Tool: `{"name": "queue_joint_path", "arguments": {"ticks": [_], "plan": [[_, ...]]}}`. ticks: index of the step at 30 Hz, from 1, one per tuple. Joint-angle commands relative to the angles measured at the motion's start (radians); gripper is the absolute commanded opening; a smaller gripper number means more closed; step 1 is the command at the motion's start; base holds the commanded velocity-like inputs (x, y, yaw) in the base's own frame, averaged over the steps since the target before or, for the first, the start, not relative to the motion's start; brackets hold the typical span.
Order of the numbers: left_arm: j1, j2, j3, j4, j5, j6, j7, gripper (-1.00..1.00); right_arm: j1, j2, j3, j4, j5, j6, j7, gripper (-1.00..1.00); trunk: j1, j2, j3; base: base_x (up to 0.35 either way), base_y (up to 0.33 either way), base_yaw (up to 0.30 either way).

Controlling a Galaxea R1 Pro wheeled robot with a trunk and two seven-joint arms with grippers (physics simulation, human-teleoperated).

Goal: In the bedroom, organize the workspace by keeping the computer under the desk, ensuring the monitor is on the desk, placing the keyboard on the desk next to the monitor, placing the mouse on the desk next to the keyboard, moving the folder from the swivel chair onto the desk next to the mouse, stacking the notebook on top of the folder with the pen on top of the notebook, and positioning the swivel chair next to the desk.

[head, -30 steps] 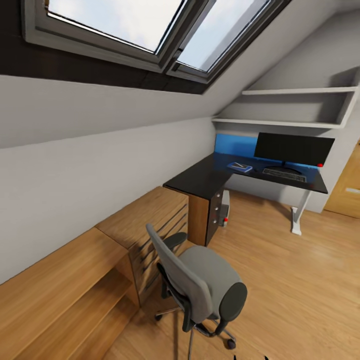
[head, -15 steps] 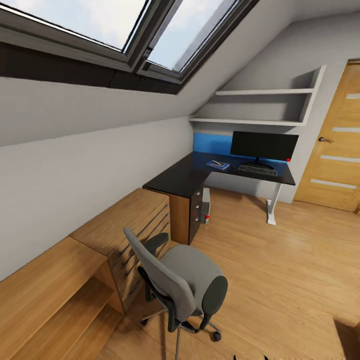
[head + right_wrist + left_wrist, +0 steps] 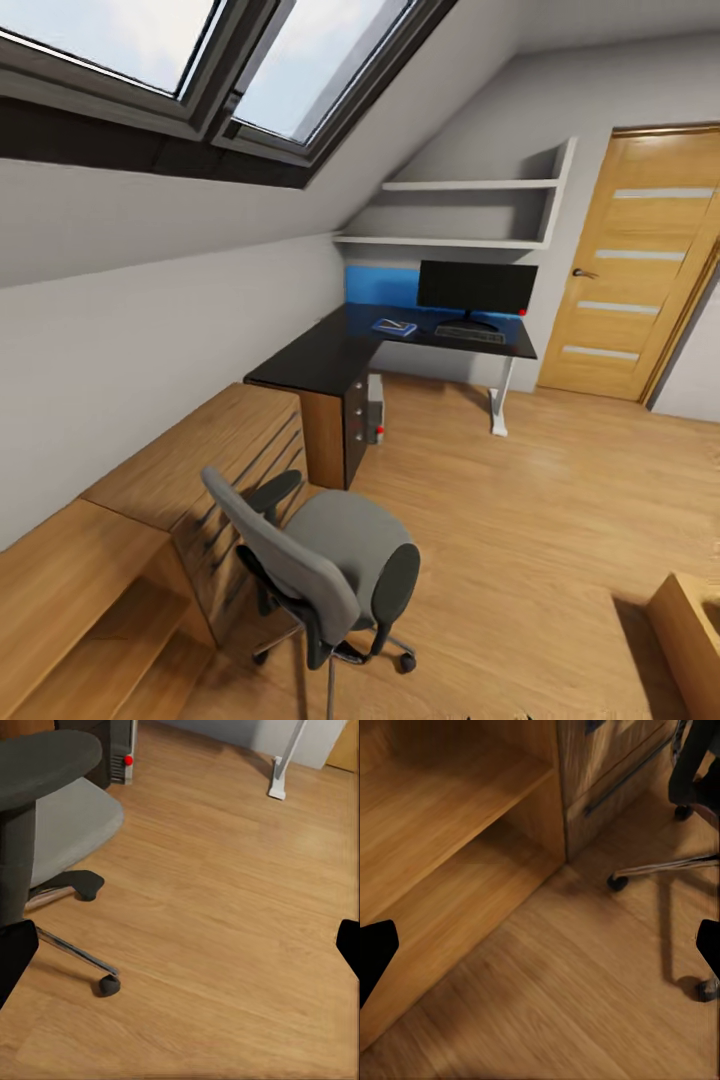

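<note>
The grey swivel chair [image 3: 325,560] stands on the wood floor with its back toward me, a few steps from the black L-shaped desk [image 3: 320,355]. On the desk are the dark monitor [image 3: 476,287], the keyboard [image 3: 468,335] in front of it, and a flat blue item [image 3: 394,327] to its left. A small red object [image 3: 521,312] sits by the monitor's right edge. The computer [image 3: 376,405] stands under the desk. My left gripper [image 3: 540,952] is open over bare floor near the chair's casters [image 3: 617,881]. My right gripper [image 3: 180,949] is open beside the chair seat [image 3: 71,821].
Low wooden cabinets and an open shelf unit [image 3: 150,500] run along the left wall under the sloped ceiling. A wooden door [image 3: 625,265] is at the far right, wall shelves [image 3: 470,215] hang above the desk, and a wooden furniture corner [image 3: 690,625] shows at bottom right.
The whole head view has swung to the right, so the desk and chair sit further left in the picture and the door has come fully into view. Nothing in the room has moved.
</note>
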Motion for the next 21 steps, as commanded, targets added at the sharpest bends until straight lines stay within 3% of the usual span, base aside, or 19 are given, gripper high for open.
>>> {"name": "queue_joint_path", "arguments": {"ticks": [1,13,21], "plan": [[-0.001,0.000,-0.009,0.000,0.004,-0.002,0.006,1.00,-0.001,0.001,0.009,0.001,-0.004,-0.002,-0.005,1.00,0.001,-0.002,-0.002,0.000,0.144,-0.278],[-0.001,0.000,-0.009,0.000,0.004,-0.002,0.006,1.00,-0.001,0.000,0.008,0.001,-0.004,-0.002,-0.005,1.00,0.001,-0.002,-0.002,0.000,0.237,-0.278],[-0.001,0.001,-0.009,0.000,0.004,-0.002,0.006,1.00,-0.001,0.000,0.008,0.001,-0.004,-0.001,-0.005,1.00,0.001,-0.002,-0.002,0.000,0.063,-0.283]]}}
